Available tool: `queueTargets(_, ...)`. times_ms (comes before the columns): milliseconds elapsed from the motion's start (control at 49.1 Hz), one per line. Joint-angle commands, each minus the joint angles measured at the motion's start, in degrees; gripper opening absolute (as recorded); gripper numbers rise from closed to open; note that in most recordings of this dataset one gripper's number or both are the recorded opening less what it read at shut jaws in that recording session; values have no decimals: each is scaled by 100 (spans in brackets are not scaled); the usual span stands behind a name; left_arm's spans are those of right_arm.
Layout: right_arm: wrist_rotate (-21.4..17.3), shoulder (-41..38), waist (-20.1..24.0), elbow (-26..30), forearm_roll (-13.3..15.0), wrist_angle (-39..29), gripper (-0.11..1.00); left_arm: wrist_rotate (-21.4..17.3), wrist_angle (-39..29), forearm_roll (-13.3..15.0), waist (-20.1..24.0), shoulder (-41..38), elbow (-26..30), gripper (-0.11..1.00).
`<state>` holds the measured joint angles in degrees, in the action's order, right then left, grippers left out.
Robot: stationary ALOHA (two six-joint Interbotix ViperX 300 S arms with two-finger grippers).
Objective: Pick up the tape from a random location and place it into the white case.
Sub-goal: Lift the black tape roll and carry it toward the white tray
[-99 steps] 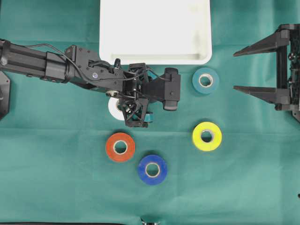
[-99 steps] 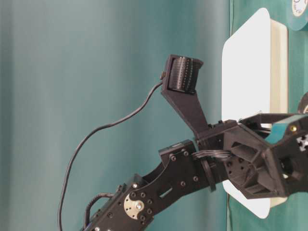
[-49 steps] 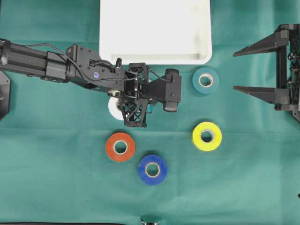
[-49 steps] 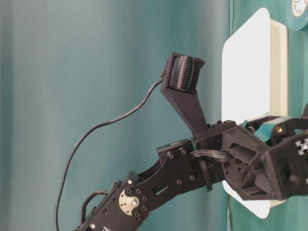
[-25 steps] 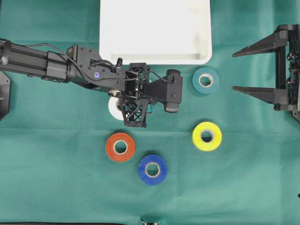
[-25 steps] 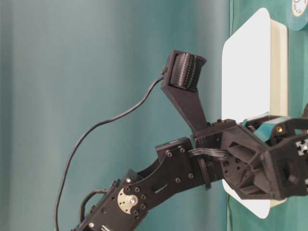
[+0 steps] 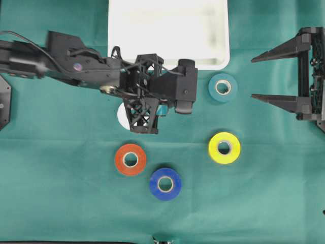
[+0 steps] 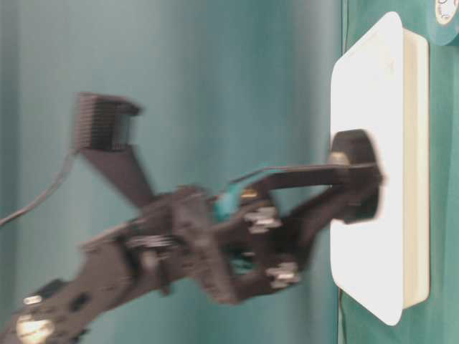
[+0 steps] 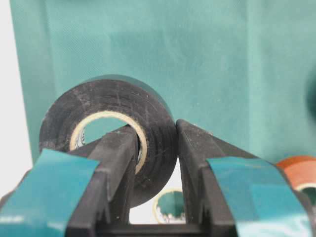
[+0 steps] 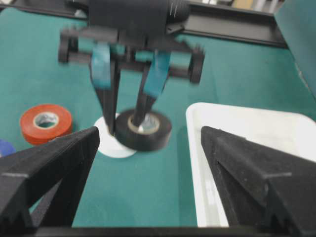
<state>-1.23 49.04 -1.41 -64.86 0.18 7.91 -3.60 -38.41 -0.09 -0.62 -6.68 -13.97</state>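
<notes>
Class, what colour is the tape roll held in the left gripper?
Black tape roll with a pale inner core, clearest in the left wrist view.

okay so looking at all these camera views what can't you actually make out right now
- Overhead: the black tape roll is hidden under the left pincer; the white tape roll only peeks out.
- Table-level: motion blur smears the left arm, so the black tape roll has no clear outline.
- Left wrist: the orange tape roll is cut off by the fingers and frame edge.

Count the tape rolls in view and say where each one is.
6. Teal roll by a corner of the white case; yellow, orange and blue on the cloth; white under the left arm; black held in the left tool. None seem hidden in every view.
</notes>
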Motion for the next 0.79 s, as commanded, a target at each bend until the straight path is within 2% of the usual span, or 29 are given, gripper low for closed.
queueTargets(0,-9,-18,-9,114,9,18,92,-9,-255,0,-18,334,272,20)
queueTargets(224,-26,-18,0,114,9,18,92,-9,-1028,0,-35,562,703,20)
queueTargets(773,-26,-18,-9,123,9,18,92,0,-1942,-18,-88,1345,1345,20)
